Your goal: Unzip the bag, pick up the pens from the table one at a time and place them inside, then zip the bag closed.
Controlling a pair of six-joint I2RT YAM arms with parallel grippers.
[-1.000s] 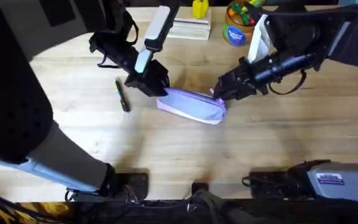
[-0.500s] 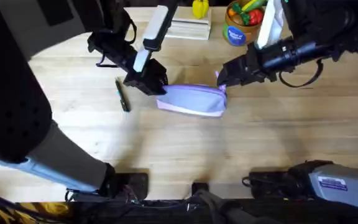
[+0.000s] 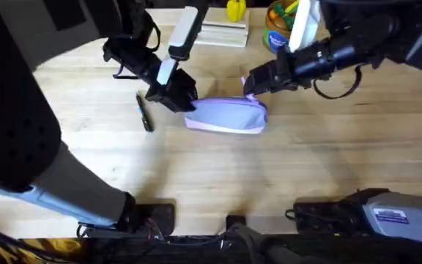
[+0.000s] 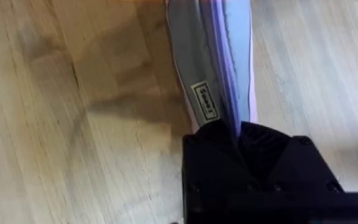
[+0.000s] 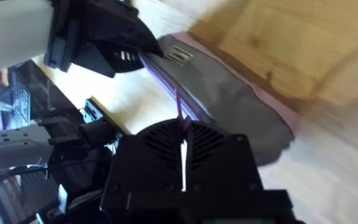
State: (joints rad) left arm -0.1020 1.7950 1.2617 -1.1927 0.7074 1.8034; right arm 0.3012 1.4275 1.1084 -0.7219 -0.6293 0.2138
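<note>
Left jaws (image 3: 187, 107) clamped on the bag (image 3: 228, 116) end, right jaws (image 3: 249, 82) pinching its zipper pull

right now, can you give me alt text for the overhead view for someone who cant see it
Two black robot arms hold a lavender pencil pouch on a wooden table: the left gripper clamps its left end while the right gripper pinches the zipper pull at its upper right. A dark pen lies left of the pouch, and a blue tub of toy food sits at the far edge.
</note>
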